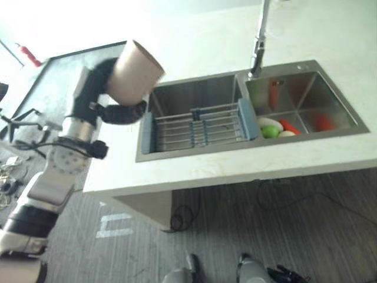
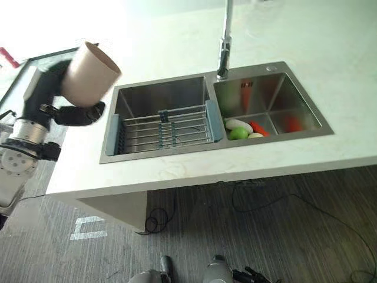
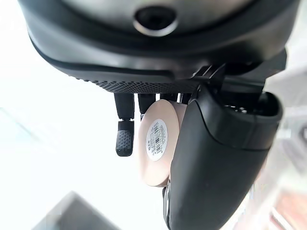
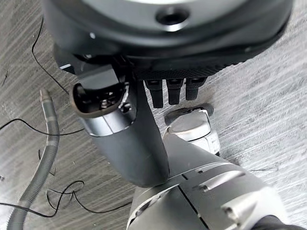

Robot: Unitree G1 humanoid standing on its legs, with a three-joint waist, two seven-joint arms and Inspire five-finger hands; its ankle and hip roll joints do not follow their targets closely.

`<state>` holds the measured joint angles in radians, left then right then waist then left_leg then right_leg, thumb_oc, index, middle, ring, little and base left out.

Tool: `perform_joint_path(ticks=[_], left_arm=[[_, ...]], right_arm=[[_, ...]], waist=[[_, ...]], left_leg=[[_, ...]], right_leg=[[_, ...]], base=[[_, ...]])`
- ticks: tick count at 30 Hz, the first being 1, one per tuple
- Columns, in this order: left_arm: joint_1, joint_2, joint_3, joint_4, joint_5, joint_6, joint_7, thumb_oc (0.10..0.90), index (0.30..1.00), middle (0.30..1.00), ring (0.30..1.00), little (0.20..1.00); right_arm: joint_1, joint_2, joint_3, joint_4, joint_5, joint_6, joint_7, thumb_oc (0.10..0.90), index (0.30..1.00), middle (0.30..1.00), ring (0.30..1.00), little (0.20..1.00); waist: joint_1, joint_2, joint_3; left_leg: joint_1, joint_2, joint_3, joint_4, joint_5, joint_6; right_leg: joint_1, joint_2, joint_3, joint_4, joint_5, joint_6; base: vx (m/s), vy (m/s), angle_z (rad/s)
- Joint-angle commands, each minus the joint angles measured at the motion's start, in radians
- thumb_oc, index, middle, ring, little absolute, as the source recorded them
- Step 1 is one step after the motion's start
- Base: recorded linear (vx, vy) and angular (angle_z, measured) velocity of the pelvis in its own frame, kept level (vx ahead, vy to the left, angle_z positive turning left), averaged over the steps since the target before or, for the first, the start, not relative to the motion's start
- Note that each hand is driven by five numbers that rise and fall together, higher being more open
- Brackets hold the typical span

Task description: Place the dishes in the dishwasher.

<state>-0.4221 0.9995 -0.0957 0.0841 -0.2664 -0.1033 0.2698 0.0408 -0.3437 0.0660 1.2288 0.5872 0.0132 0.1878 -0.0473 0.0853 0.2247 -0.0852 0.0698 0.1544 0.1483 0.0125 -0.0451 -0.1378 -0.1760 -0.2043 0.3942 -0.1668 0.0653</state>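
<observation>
My left hand (image 1: 112,103) grips a beige cup (image 1: 135,72), thumb and fingers curled round its side; the cup lies tilted, its open mouth turned toward the sink (image 1: 194,118). I hold it in the air above the white counter (image 1: 194,168), just beside the sink's left basin, where a grey drying rack (image 1: 200,127) spans the bowl. Some dishes and red and green items (image 1: 277,127) lie in the right basin. My right hand (image 4: 129,139) hangs over the floor, fingers relaxed and holding nothing.
</observation>
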Motion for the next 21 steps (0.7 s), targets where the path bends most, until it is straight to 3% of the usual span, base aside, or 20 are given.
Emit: perform_joint_path(ticks=[1, 5, 6, 7, 10, 12, 14, 17, 19, 21], left_arm=[[-0.106, 0.054, 0.163, -0.022, 0.0, -0.101, 0.134, 0.4, 0.3, 0.3, 0.3, 0.3], [0.026, 0.015, 0.302, -0.04, -0.044, -0.152, 0.137, 0.4, 0.3, 0.3, 0.3, 0.3], [0.05, -0.005, 0.321, -0.044, -0.044, -0.164, 0.125, 0.4, 0.3, 0.3, 0.3, 0.3], [0.105, -0.062, 0.34, -0.055, 0.001, -0.187, 0.137, 0.4, 0.3, 0.3, 0.3, 0.3], [0.137, -0.114, 0.343, -0.072, 0.003, -0.2, 0.155, 0.4, 0.3, 0.3, 0.3, 0.3], [0.14, -0.138, 0.342, -0.089, -0.017, -0.211, 0.144, 0.4, 0.3, 0.3, 0.3, 0.3], [0.132, -0.151, 0.325, -0.091, -0.014, -0.224, 0.142, 0.4, 0.3, 0.3, 0.3, 0.3], [0.144, -0.16, 0.314, -0.105, -0.016, -0.244, 0.137, 0.4, 0.3, 0.3, 0.3, 0.3], [0.173, -0.146, 0.313, -0.151, -0.028, -0.25, 0.097, 0.4, 0.3, 0.3, 0.3, 0.3], [0.169, -0.145, 0.286, -0.165, -0.036, -0.259, 0.079, 0.4, 0.3, 0.3, 0.3, 0.3]], right_arm=[[0.016, -0.004, 0.021, -0.016, -0.066, 0.011, 0.046, 0.8, 0.9, 0.9, 0.9, 0.9], [0.013, -0.028, 0.022, 0.003, -0.115, -0.019, 0.049, 0.8, 0.9, 0.9, 0.9, 0.9], [0.014, -0.033, 0.013, 0.001, -0.106, -0.016, 0.039, 0.8, 0.9, 0.9, 0.9, 0.9], [0.011, -0.043, -0.021, 0.008, -0.09, -0.018, 0.015, 0.8, 0.9, 0.9, 0.9, 0.9], [0.016, -0.045, -0.063, 0.028, -0.093, -0.048, 0.022, 0.8, 0.9, 0.9, 0.9, 0.9], [0.024, -0.047, -0.1, 0.042, -0.084, -0.071, 0.035, 0.8, 0.9, 0.9, 0.9, 0.9], [0.029, -0.052, -0.111, 0.046, -0.08, -0.087, 0.041, 0.8, 0.9, 0.9, 0.9, 0.9], [0.019, -0.04, -0.126, 0.045, -0.097, -0.088, 0.022, 0.8, 0.9, 0.9, 0.9, 0.9], [0.007, -0.011, -0.133, 0.033, -0.085, -0.095, 0.006, 0.8, 0.9, 0.9, 0.9, 0.9], [0.008, 0.001, -0.14, 0.016, -0.04, -0.089, 0.003, 0.8, 0.9, 0.9, 0.9, 0.9]], waist=[[-0.008, 0.032, -0.029], [0.037, 0.057, -0.01], [0.038, 0.055, -0.008], [0.042, 0.04, -0.01], [0.046, 0.016, -0.018], [0.033, 0.017, -0.033], [0.019, 0.026, -0.042], [0.044, 0.017, -0.047], [0.1, 0.008, -0.036], [0.089, 0.014, -0.036]], left_leg=[[-0.03, 0.081, -0.025, 0.152, -0.146, -0.078], [-0.126, 0.139, 0.015, 0.152, -0.056, -0.139], [-0.124, 0.147, 0.035, 0.152, -0.049, -0.138], [-0.081, 0.15, 0.088, 0.152, -0.045, -0.114], [0.008, 0.143, 0.108, 0.152, -0.067, -0.099], [0.062, 0.169, 0.184, 0.152, -0.065, -0.095], [0.082, 0.174, 0.23, 0.152, -0.116, -0.084], [0.082, 0.082, 0.199, 0.152, -0.208, -0.037], [0.073, -0.003, 0.142, 0.152, -0.248, 0.008], [0.06, -0.028, 0.079, 0.152, -0.249, 0.026]], right_leg=[[0.066, -0.03, -0.034, -0.094, -0.024, 0.097], [0.11, -0.028, -0.121, -0.094, -0.063, 0.092], [0.112, -0.037, -0.143, -0.094, -0.061, 0.092], [0.103, -0.07, -0.185, -0.094, -0.042, 0.08], [0.102, -0.106, -0.207, -0.094, -0.039, 0.076], [0.094, -0.145, -0.263, -0.094, -0.014, 0.079], [0.091, -0.181, -0.296, -0.094, 0.021, 0.1], [0.084, -0.251, -0.288, -0.094, 0.088, 0.152], [0.136, -0.306, -0.286, -0.094, 0.134, 0.165], [0.143, -0.268, -0.216, -0.094, 0.124, 0.151]], base=[[-0.09, -0.121, 0.47], [-0.23, -0.05, 0.71], [-0.47, 0.124, 1.97], [-0.51, 0.219, 1.71], [-0.29, 0.263, 1.53], [-0.32, 0.427, 1.09], [-0.23, 0.511, 1.68], [-0.05, 0.514, 1.9], [0.03, 0.6, 0.95], [0.05, 0.288, 0.92]])
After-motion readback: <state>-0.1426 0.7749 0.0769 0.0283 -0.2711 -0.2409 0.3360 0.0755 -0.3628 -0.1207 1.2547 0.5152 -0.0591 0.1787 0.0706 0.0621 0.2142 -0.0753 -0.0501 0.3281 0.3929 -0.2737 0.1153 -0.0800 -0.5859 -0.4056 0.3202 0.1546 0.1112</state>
